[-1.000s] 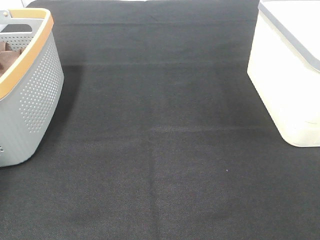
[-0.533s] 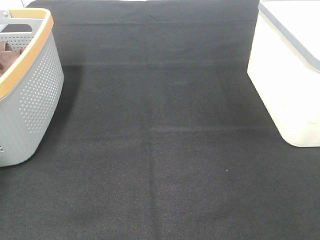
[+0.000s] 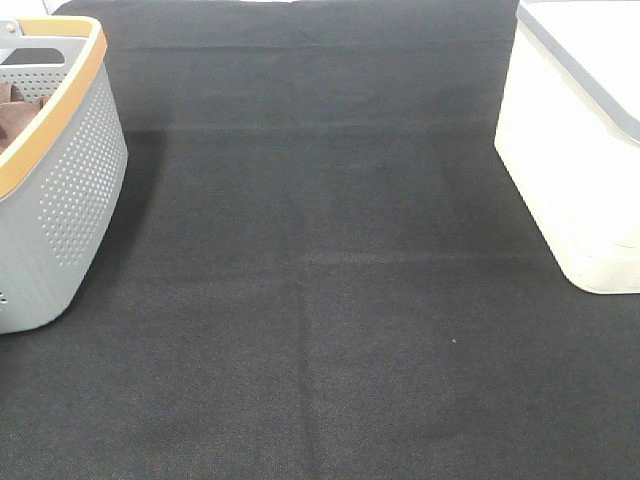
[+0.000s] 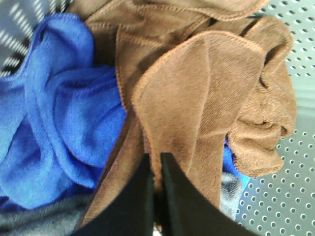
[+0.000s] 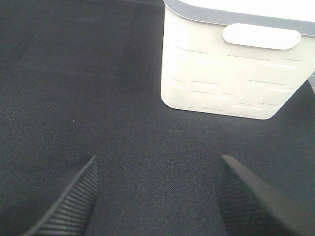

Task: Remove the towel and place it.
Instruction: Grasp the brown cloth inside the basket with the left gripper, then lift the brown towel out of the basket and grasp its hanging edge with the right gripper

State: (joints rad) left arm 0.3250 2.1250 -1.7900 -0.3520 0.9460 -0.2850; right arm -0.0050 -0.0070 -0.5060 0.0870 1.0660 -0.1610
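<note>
The rust-brown towel (image 4: 211,93) lies crumpled inside the grey perforated basket (image 4: 290,162), on top of a blue cloth (image 4: 59,113). My left gripper (image 4: 155,169) is shut, its two black fingers pinching a stitched fold of the towel. In the exterior high view only a sliver of the towel (image 3: 12,112) shows inside the basket (image 3: 70,190) at the far left; neither arm shows there. My right gripper (image 5: 155,196) is open and empty above the black mat, facing the white bin (image 5: 231,64).
A grey cloth (image 4: 44,219) lies under the blue one in the basket. The basket has a tan rim (image 3: 60,110). The white bin with a grey rim (image 3: 575,150) stands at the right edge of the black mat (image 3: 320,250).
</note>
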